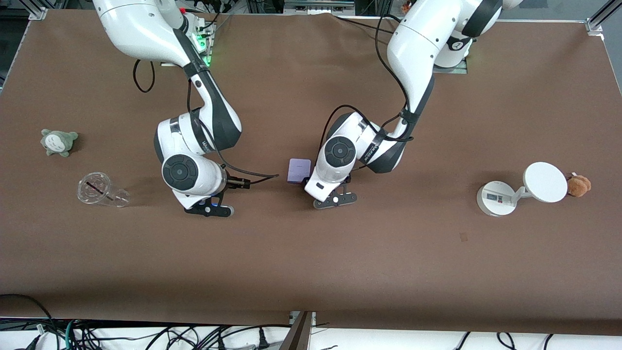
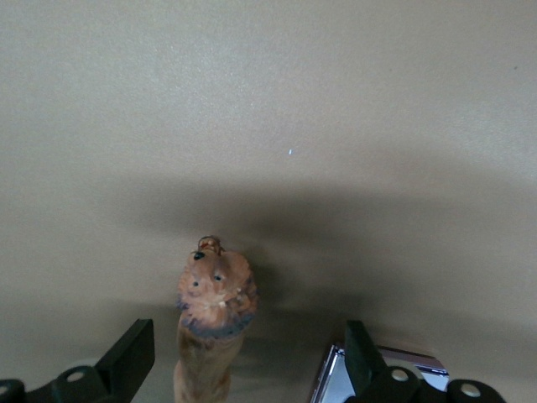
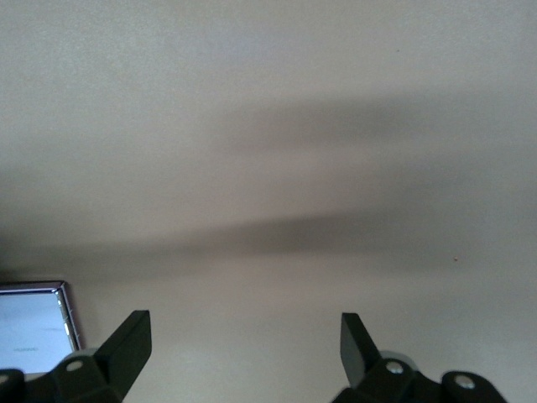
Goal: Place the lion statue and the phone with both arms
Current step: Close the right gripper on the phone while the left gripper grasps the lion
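Hanging low over the counter (image 1: 311, 272) at mid-frame, the left gripper (image 2: 243, 357) is seen with jaws apart around the lion statue (image 2: 214, 311), nothing clamped. The phone (image 1: 299, 170) lies just beside it. The right gripper (image 3: 243, 353) is spread empty. A hasty closure could topple the statue or nudge the phone.

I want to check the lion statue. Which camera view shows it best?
The left wrist view: the lion statue stands between the left gripper's open fingers. The front view hides it under the left arm. The right wrist view does not show it.
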